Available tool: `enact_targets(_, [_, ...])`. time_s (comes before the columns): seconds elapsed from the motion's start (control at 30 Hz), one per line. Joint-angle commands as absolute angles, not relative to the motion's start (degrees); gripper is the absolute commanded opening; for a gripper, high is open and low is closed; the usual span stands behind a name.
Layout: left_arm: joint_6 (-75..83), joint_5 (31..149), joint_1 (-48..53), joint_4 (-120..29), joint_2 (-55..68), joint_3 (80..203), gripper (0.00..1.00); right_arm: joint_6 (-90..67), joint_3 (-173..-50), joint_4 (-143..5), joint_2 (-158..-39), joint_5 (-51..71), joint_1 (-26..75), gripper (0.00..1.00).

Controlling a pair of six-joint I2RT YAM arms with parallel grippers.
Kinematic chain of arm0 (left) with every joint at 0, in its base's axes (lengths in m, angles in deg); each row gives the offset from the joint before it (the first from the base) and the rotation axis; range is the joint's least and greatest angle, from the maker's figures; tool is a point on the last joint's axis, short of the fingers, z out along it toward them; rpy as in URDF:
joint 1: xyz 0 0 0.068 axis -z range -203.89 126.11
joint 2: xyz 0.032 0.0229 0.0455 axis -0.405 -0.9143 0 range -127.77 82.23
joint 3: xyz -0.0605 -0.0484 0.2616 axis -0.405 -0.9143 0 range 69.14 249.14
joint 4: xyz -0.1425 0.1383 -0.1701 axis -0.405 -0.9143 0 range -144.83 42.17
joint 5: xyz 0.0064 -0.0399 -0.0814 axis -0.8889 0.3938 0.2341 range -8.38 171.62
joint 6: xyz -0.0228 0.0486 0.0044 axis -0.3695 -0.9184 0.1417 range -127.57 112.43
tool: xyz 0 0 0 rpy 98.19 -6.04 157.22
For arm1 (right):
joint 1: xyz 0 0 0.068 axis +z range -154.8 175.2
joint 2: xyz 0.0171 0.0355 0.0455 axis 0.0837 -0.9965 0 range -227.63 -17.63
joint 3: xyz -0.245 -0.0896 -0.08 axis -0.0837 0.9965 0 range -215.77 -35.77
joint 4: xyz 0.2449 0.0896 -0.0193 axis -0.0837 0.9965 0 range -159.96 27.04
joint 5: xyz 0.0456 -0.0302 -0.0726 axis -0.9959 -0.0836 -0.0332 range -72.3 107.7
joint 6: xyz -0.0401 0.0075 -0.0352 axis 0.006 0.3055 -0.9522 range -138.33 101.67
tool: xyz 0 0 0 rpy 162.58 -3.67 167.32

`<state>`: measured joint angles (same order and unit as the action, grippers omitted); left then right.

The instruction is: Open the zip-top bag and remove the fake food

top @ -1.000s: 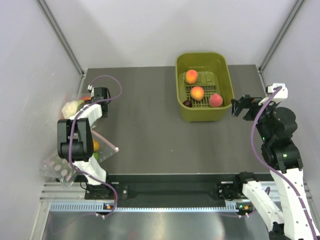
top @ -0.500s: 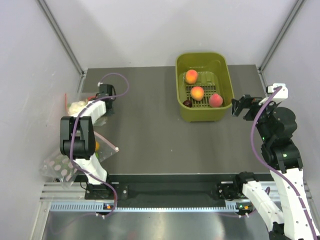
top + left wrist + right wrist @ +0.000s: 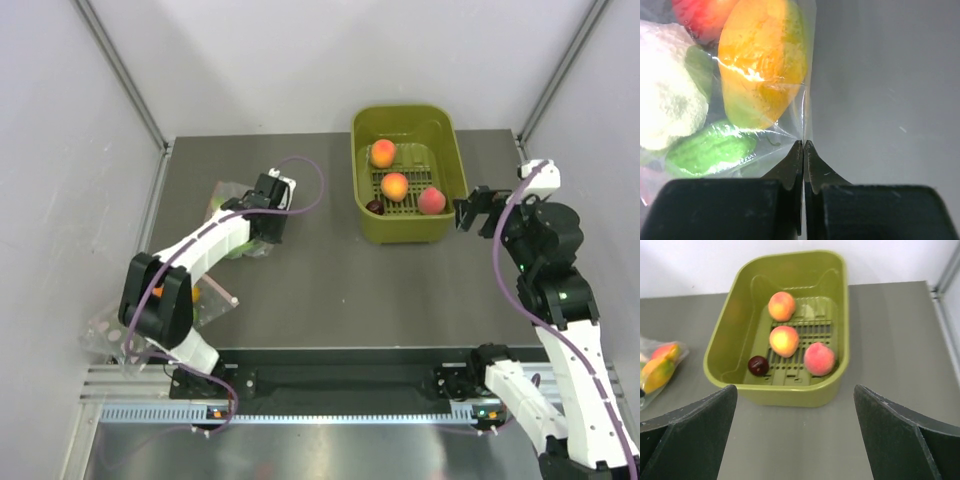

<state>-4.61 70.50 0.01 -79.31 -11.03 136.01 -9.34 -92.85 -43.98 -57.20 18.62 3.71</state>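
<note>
Left gripper point(image 3: 803, 150) pinched tight on the bag point(image 3: 786, 131) edge, on the table left of the green bin point(image 3: 720, 360); right gripper point(image 3: 470, 212) spread wide. We count three peaches point(image 3: 784, 340) and one plum point(image 3: 758, 365) in the bin, four food pieces point(image 3: 762, 60) in the bag.
</note>
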Motion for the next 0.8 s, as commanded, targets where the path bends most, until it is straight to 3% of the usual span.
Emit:
enact_targets(0.0, [-2.48,74.75,2.03,-84.30,-4.09,135.51,0.00,-9.81,-95.80,-45.43,-61.38,10.07,4.34,1.00])
enact_targets(0.1, [-2.04,78.44,2.91,-85.97,2.58,131.64,0.00,-9.63,-97.55,-46.66,-66.92,4.43,5.74,0.98])
enact_targets(0.27, [-2.82,87.93,3.44,-86.68,13.83,126.01,0.00,-14.20,-104.93,-47.62,-78.43,12.96,23.66,1.00])
enact_targets(0.47, [-2.12,92.95,3.79,-86.24,24.38,121.70,0.00,-8.23,-111.88,-52.46,-93.19,-0.03,26.66,1.00])
enact_targets(0.77, [0.07,98.30,3.97,-82.20,30.81,122.04,0.00,-10.86,-111.20,-55.10,-97.09,-8.76,35.89,1.00])
